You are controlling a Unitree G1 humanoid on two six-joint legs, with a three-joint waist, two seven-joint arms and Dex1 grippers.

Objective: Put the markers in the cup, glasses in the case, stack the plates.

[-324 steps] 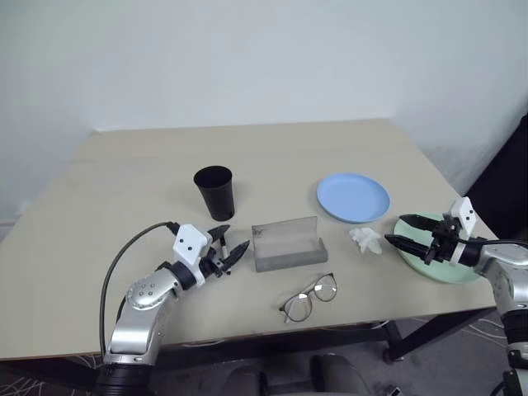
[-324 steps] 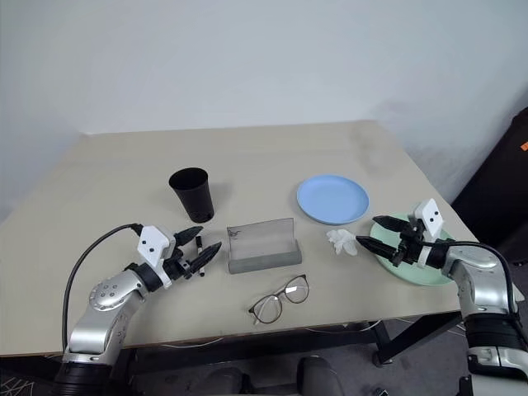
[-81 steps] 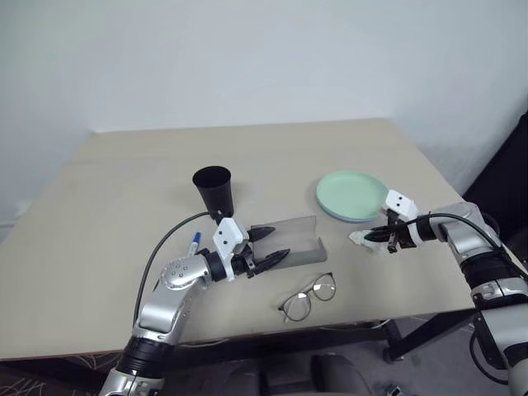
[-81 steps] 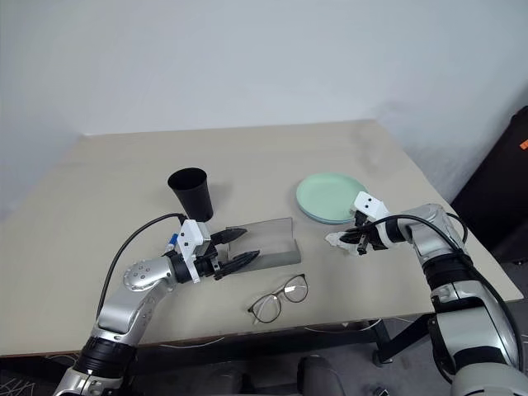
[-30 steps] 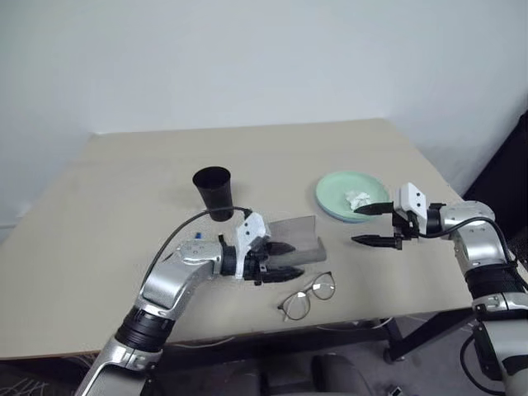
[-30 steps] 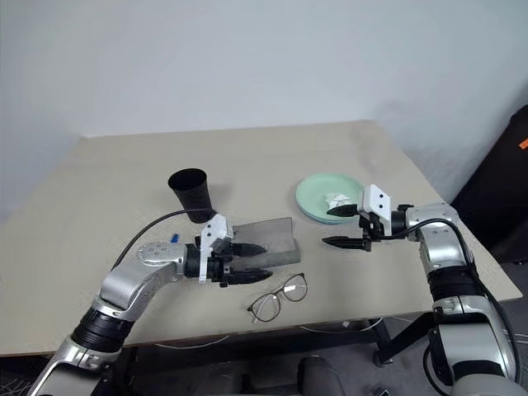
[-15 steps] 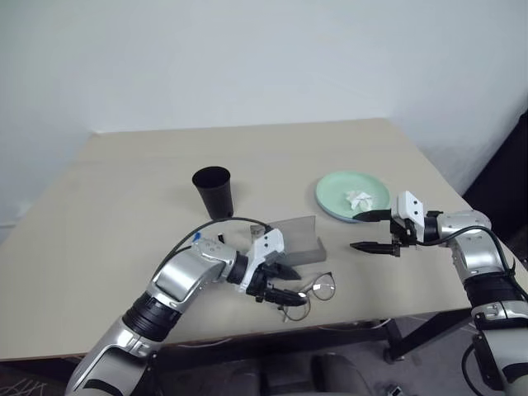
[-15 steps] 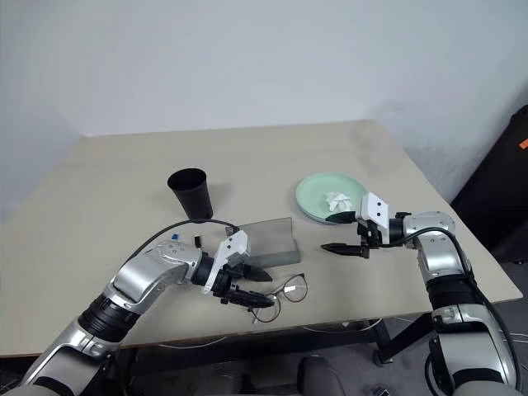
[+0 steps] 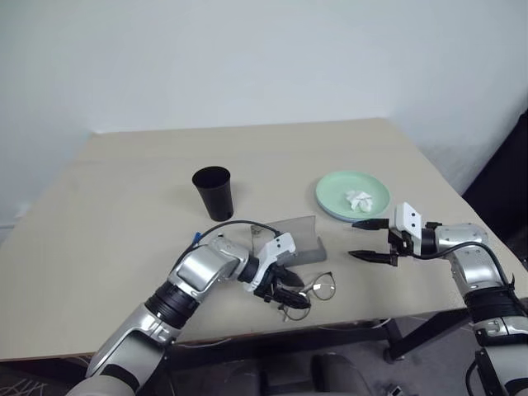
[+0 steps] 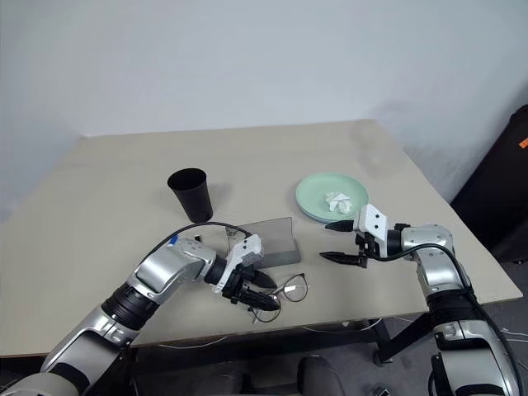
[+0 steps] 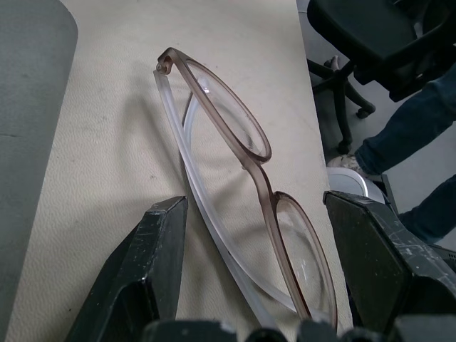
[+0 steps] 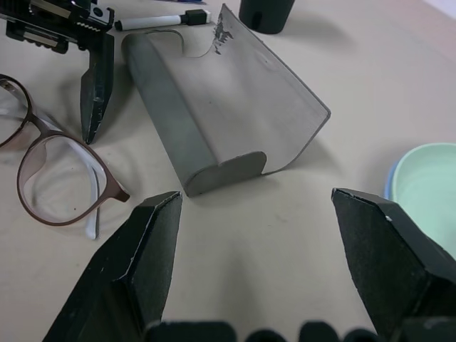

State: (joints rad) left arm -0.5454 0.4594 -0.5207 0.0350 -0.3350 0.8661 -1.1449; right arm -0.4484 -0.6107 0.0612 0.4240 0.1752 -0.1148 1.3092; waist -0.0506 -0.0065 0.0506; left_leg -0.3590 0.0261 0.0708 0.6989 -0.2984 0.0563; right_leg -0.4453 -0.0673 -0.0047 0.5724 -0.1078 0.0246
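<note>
I'm holding my left gripper (image 11: 246,299) with its jaws spread wide astride the glasses (image 11: 235,178) lying on the table (image 9: 124,181) just in front of the grey case (image 9: 299,243), frame running lengthwise between the fingers, while my right gripper (image 9: 368,240) is hovering open farther off.

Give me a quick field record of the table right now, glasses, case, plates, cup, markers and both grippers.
glasses: lying folded on the table, near its front edge
left gripper: open, one finger on either side of the glasses, not closed on them
case: grey, lid flap open, behind the glasses
plates: mint green plate stacked on the blue plate
tissue wad: white, on the green plate
cup: black, upright
markers: one with a blue cap on the table
right gripper: open, facing the case
</note>
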